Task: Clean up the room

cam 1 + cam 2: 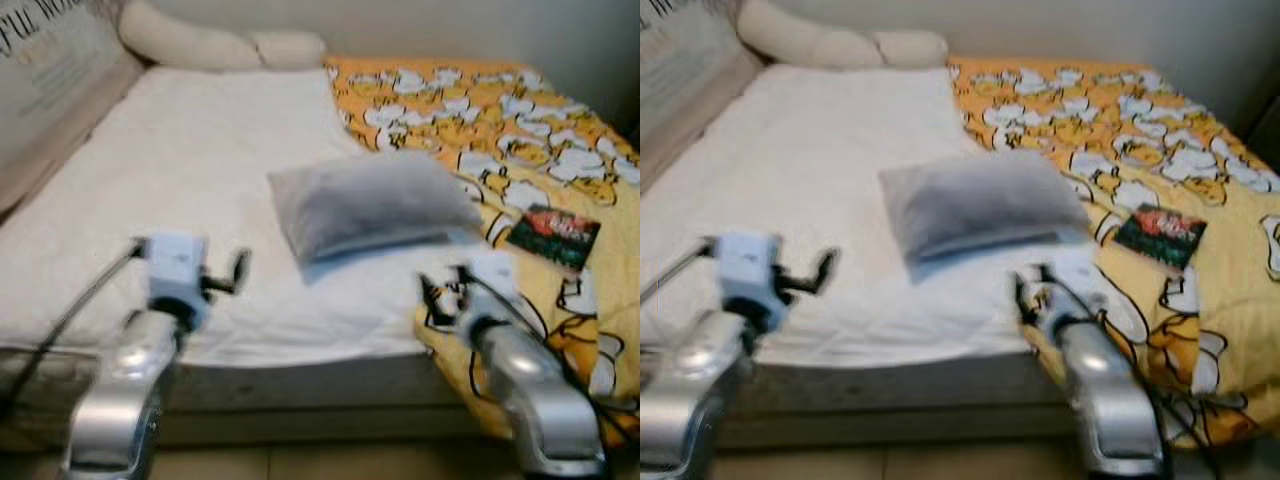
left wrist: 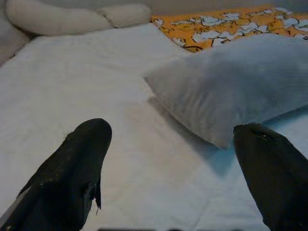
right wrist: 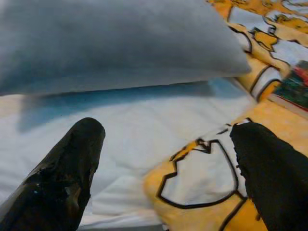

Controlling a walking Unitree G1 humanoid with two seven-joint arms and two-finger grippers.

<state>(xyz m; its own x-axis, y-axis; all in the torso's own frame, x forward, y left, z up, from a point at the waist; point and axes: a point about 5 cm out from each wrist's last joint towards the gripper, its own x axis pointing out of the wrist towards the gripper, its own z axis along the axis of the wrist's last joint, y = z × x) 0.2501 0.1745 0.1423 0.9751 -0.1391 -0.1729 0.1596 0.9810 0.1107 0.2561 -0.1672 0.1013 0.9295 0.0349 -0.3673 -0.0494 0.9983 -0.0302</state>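
Bed (image 1: 200, 170): white-sheeted mattress running away from the robot toward a pale wall; its near edge lies just below both arms
Grey pillow (image 1: 372, 203): flat on the white sheet at mid-bed, its right end touching the edge of the yellow quilt; casts a bluish shadow on the sheet along its near side
Yellow quilt (image 1: 520, 130): orange-and-yellow cover printed with white cartoon figures, spread over the right half of the bed and drooping over the near right corner
Dark booklet (image 1: 554, 235): small flat packet or book with red and green print, lying on the quilt to the right of the grey pillow and only a small gap from it; lettering too blurred to read
Cream pillows (image 1: 215, 45): two pale bolsters side by side at the head of the bed, against the wall
Printed cushion (image 1: 50, 70): large pale panel with dark lettering, leaning along the left side of the bed
Left gripper (image 2: 178, 163): raised over the white sheet near the bed's front edge, short of the grey pillow's near-left corner; fingers (image 2: 72, 178) spread wide, nothing between them
Right gripper (image 3: 168, 168): poised above the seam where the quilt's edge overlaps the sheet, just short of the grey pillow's near side; fingers (image 3: 62, 178) parted wide, holding nothing
Picture quality: head views soft with blur
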